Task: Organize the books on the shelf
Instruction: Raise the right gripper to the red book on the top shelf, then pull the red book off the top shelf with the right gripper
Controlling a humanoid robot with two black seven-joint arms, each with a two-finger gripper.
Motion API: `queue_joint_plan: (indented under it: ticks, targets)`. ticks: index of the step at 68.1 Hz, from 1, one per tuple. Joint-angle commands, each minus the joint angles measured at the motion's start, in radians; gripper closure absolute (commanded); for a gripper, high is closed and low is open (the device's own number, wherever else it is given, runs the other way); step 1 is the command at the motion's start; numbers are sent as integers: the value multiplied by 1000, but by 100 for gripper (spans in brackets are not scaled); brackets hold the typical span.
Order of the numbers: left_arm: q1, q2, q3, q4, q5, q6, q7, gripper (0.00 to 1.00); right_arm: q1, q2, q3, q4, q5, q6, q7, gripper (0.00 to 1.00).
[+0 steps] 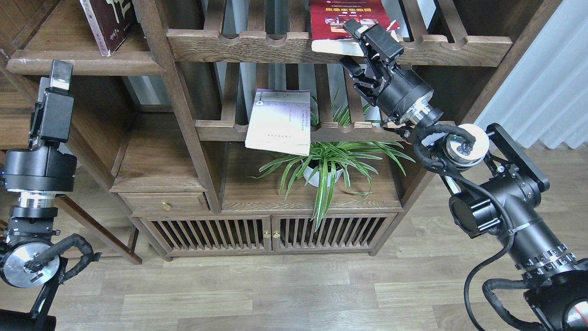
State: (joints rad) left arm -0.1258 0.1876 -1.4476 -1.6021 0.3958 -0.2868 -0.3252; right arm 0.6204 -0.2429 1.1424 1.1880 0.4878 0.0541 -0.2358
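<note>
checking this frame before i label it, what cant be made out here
- Maroon book, head view: its top is cut off by the frame's upper edge.
- Red book, head view: top cut off too; the right gripper covers its lower right corner.
- Left gripper, head view: seen end-on and dark, so open or shut cannot be told.
- Lavender book: cover print too small to read.

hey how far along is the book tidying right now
Done: the maroon book stands on the solid shelf. In hand: the right gripper is at the red book on the upper slatted rack; grip unclear. Left: the lavender book on the lower rack.
</note>
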Motion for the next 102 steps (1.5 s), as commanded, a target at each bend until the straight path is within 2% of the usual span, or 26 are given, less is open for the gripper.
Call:
queue_joint_plan:
  ticks: [1, 3, 9, 14, 15, 17, 18, 21, 25, 40, 54, 61, 62, 65, 78, 94, 98, 102]
  targets:
    - [0, 1, -20, 1, 0, 0, -2, 0, -1, -3, 8, 4, 2, 10, 15, 31]
    - [0, 1, -22, 1, 0, 0, -2, 0, -1, -4, 13, 5, 2, 10, 15, 32]
    - [0, 6, -28, 1, 0, 0, -2, 0, -2, 1, 28, 7, 2, 13, 15, 47]
    - [0, 6, -30, 1, 0, 0, -2, 0, -4, 1, 28, 9, 0, 15, 15, 55]
    - [-1, 6, -30, 1, 0, 0, -2, 0, -10, 2, 28, 10, 2, 26, 13, 68]
    - [-1, 6, -30, 1, 0, 0, -2, 0, -11, 4, 28, 9, 2, 32, 13, 74]
    - [-1, 6, -31, 1, 0, 0, -2, 0, -13, 4, 30, 9, 2, 44, 13, 80]
    - [-1, 6, -31, 1, 0, 0, -2, 0, -17, 5, 30, 7, 0, 69, 13, 90]
    - [-3, 6, -31, 1, 0, 0, -2, 0, -21, 5, 28, 4, 0, 86, 13, 94]
    - [-8, 6, -36, 1, 0, 0, 0, 0, -33, 4, 30, 9, 6, 96, 7, 95]
    - [-14, -3, -30, -2, -46, -6, -5, 0, -113, -25, 71, 73, 29, 135, -11, 95]
    - [-14, -3, -14, -2, -64, -66, 2, 0, -203, -44, 97, 153, 61, 153, -17, 95]
    - [-14, -3, 2, -2, -63, -99, 9, 0, -243, -53, 112, 189, 72, 168, -17, 95]
    - [-12, -5, 26, -2, -63, -124, 24, 0, -286, -59, 126, 219, 83, 187, -17, 94]
    - [-9, -22, 52, -1, -61, -141, 54, 0, -429, -73, 172, 269, 110, 245, -19, 94]
    - [-1, -28, 84, -4, -66, -164, 58, 0, -643, -164, 180, 314, 183, 418, -25, 94]
    - [3, -54, 105, -9, -66, -195, 58, 0, -700, -190, 180, 321, 203, 435, -37, 94]
    - [20, -94, 144, -9, -66, -202, 60, 0, -766, -208, 180, 323, 224, 435, -77, 94]
